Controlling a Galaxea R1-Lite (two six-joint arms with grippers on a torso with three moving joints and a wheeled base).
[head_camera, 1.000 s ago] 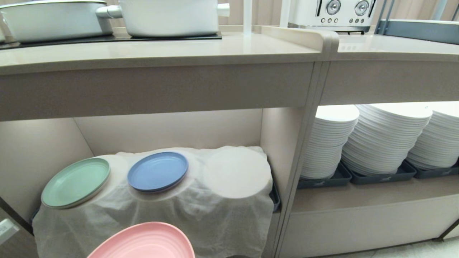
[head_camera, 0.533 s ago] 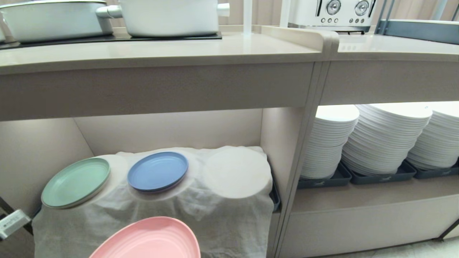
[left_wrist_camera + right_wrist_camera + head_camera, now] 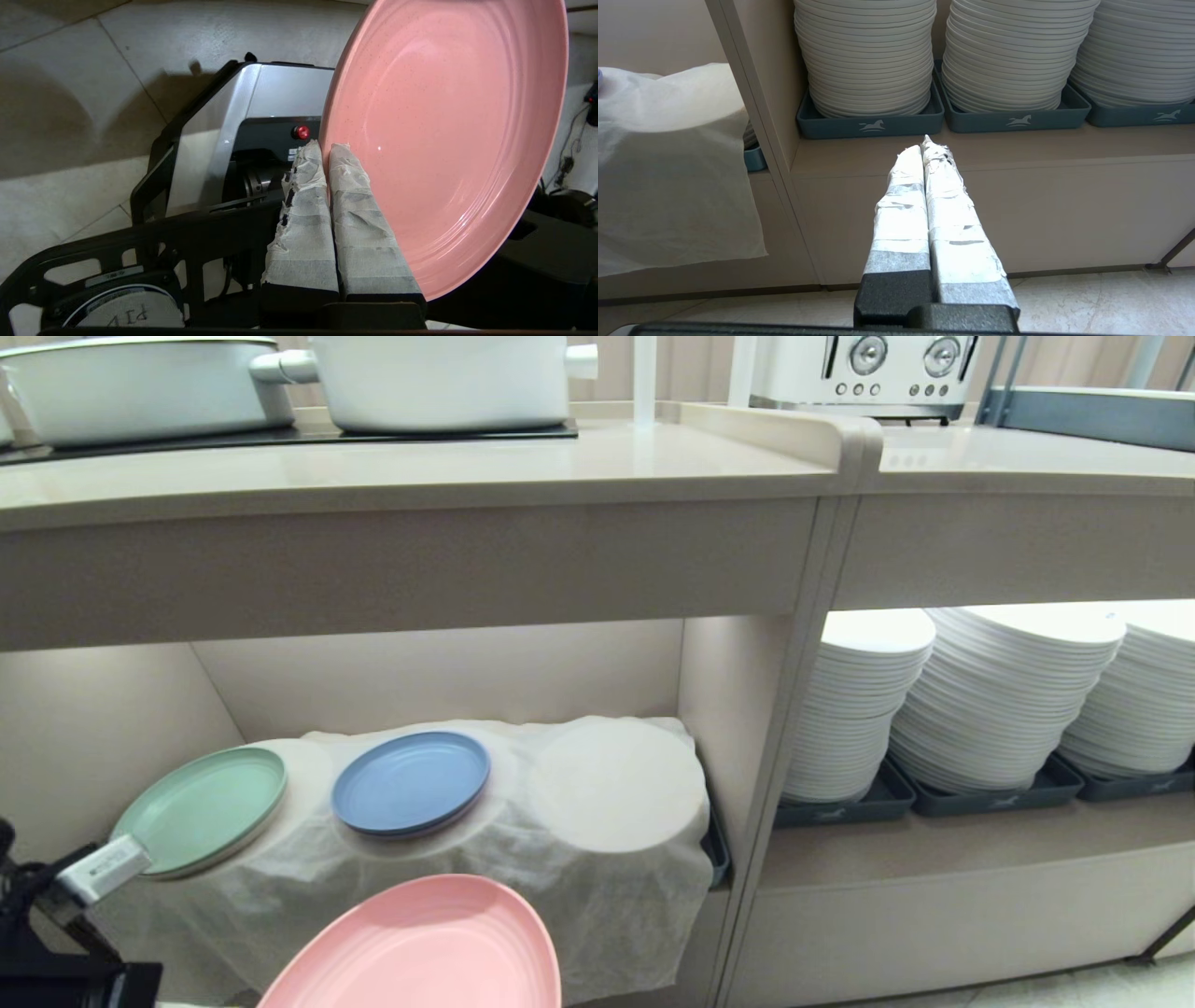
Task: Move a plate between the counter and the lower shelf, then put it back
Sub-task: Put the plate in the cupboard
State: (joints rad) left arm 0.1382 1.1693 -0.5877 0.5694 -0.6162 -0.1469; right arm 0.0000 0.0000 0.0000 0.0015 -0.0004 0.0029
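Note:
The pink plate (image 3: 420, 947) hangs in the air low in the head view, in front of the cloth-draped lower shelf (image 3: 579, 877) and well below the beige counter (image 3: 420, 467). My left gripper (image 3: 326, 145) is shut on the pink plate (image 3: 444, 130), its two taped fingers pinching the rim from both sides. Part of the left arm (image 3: 56, 915) shows at the bottom left. My right gripper (image 3: 927, 142) is shut on nothing, parked low before the recess of stacked white plates.
A mint-green plate (image 3: 201, 810) and a blue plate (image 3: 411, 782) lie on cloth mounds on the shelf; the right mound (image 3: 616, 784) is bare. White pots (image 3: 439, 378) stand on the counter's black hob. Stacked white plates (image 3: 999, 695) in grey trays fill the right recess.
The pink plate has risen and moved a little to the right, toward the shelf. More of my left arm has come into view at the bottom left.

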